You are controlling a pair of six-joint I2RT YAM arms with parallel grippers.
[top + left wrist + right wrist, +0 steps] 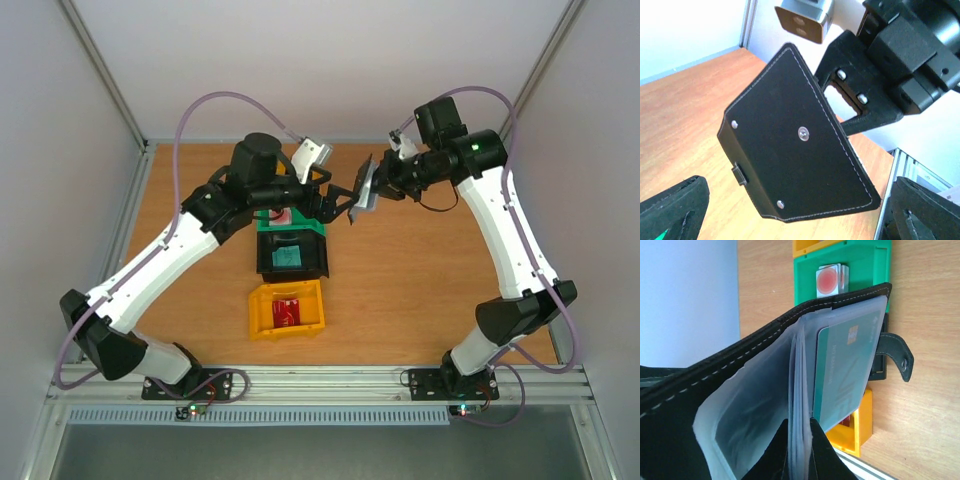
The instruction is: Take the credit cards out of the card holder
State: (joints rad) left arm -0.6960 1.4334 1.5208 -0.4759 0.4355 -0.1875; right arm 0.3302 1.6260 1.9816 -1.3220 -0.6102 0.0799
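My right gripper [800,452] is shut on the clear inner pocket leaves of the black card holder [740,375] and holds it open in the air. A teal credit card [845,375] sits in one pocket. In the top view the card holder [362,190] hangs above the table between both grippers. My left gripper [800,220] is open, its fingers [675,210] spread on either side of the holder's black outer cover [800,145] and not touching it. Another teal card [288,256] lies in the black bin, a red card [286,312] in a yellow bin.
Four bins stand in a row on the wooden table: a yellow bin, a green bin [860,265] holding a card with a red circle [830,280], a black bin [318,262], and another yellow bin [262,312]. The holder's snap strap [900,357] hangs loose. Metal frame posts rise at the back corners.
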